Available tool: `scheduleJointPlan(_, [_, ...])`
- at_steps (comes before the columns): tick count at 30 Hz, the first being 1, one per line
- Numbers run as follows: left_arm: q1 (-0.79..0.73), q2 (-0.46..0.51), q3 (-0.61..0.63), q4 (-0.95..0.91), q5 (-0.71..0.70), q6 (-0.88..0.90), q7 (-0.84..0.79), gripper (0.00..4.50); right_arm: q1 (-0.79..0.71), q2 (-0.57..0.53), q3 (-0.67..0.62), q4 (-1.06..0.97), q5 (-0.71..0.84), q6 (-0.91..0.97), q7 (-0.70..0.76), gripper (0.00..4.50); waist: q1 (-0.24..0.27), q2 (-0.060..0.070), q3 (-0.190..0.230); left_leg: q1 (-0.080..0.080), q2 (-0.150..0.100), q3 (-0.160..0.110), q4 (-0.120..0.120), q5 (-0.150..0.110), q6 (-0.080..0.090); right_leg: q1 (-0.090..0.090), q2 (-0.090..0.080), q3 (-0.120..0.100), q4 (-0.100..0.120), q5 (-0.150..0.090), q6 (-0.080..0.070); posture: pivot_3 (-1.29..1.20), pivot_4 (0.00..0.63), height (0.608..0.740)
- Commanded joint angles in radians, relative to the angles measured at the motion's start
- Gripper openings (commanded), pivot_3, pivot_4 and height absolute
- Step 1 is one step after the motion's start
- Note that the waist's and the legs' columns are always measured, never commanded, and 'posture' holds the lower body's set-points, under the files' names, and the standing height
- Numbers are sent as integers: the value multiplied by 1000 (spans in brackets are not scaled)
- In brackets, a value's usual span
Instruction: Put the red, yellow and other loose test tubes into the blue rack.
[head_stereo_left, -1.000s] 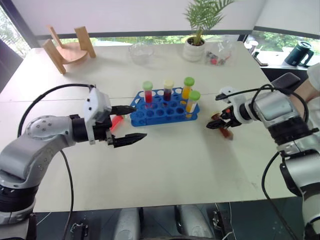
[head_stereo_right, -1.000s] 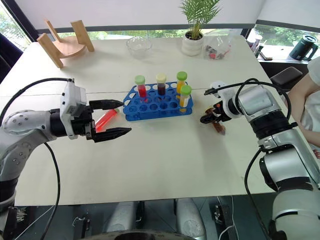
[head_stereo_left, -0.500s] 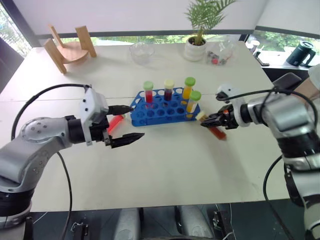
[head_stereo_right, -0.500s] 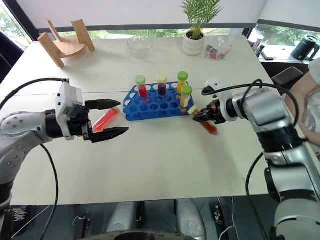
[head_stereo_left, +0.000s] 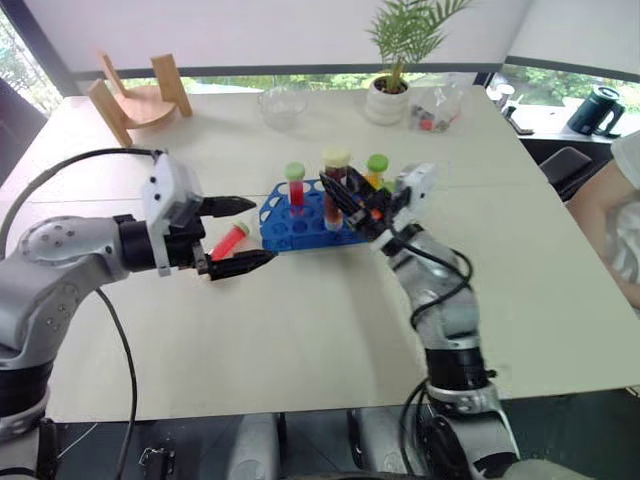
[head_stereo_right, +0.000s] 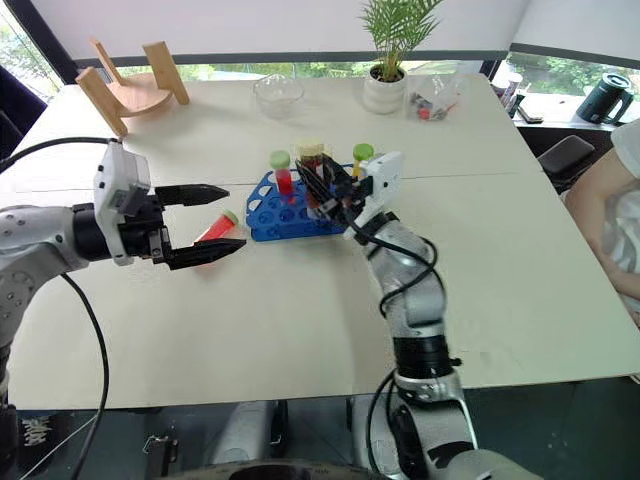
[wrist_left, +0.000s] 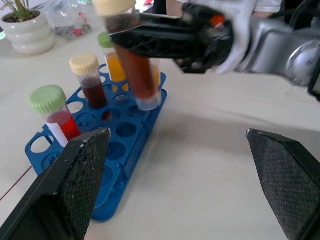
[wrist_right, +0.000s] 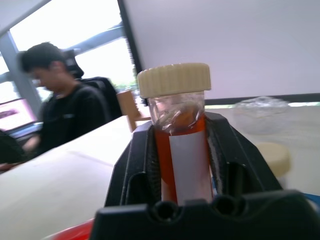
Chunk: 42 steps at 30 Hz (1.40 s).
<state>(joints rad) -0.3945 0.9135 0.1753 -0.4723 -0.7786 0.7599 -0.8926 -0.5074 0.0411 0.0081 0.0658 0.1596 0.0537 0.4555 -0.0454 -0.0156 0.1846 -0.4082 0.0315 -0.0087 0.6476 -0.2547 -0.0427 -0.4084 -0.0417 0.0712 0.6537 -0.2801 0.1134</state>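
Left wrist view: right fingers (wrist_left: 150, 37) clamp a brown tube (wrist_left: 132, 60) above the blue rack (wrist_left: 107, 160).

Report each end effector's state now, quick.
Left end effector: open, holding nothing.
Right end effector: shut on the cream-capped test tube of brown-red liquid.

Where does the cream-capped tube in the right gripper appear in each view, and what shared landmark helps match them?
Left eye view: cream-capped tube upright over the blue rack, in the right gripper.
Right eye view: centre, above the rack's right half.
Left wrist view: top centre, tilted, over the rack's edge.
Right wrist view: centre, between the black fingers.
Shared landmark: the blue rack.
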Motion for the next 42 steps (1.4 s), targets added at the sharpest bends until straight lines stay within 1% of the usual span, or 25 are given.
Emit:
scheduleJointPlan(1, [-16, 17, 26, -15, -15, 7, -5, 4500, -56, 26, -4, 113, -40, -182, -74, 847, 0, 0, 0, 0, 0, 0, 0, 0, 0, 0, 0, 0, 0, 0, 0, 0, 150, 740])
scheduleJointPlan(5, [-21, 17, 29, -19, -21, 14, 1, 4500, -81, 24, -7, 242, -61, -281, -117, 847, -2, 0, 0, 0, 0, 0, 0, 0, 0, 0, 0, 0, 0, 0, 0, 0, 150, 740])
scheduleJointPlan(11, [-13, 13, 33, -27, -25, 17, 15, 4500, -92, 7, -6, 322, -60, -348, -132, 847, -2, 0, 0, 0, 0, 0, 0, 0, 0, 0, 0, 0, 1, 0, 0, 0, 150, 740])
scheduleJointPlan(27, [-7, 7, 28, -32, -22, 4, 24, 4500, -15, 13, 44, 255, -51, -320, -122, 847, -2, 0, 0, 1, 0, 0, 0, 0, -1, 0, 0, 0, 1, 0, 0, 0, 150, 740])
scheduleJointPlan(36, [-10, 0, 23, -30, -21, 0, 27, 4500, -12, 8, 47, 291, -56, -318, -119, 847, -2, 0, 0, 1, 0, 0, 0, 0, -1, 0, 0, 0, 1, 0, 0, 0, 150, 740])
scheduleJointPlan(38, [-8, -3, 22, -30, -18, 0, 29, 4500, -12, 4, 44, 303, -52, -310, -114, 1922, -2, 0, 0, 1, 0, 0, 0, 0, -1, 0, 0, 0, 1, 0, 0, 0, 150, 740])
scheduleJointPlan(40, [-5, -4, 22, -30, -17, 0, 31, 4500, -9, 0, 45, 302, -51, -307, -109, 2806, -3, 0, 0, 1, 0, 0, 0, 0, -1, 0, 0, 0, 1, 0, 0, 0, 150, 740])
scheduleJointPlan(42, [-3, -12, 25, -23, -16, 2, 43, 4500, -1, -11, 47, 277, -57, -289, -111, 3909, -2, 0, 0, 1, 0, 0, 0, 0, -1, 0, 0, 0, 1, 0, 0, 0, 150, 740])
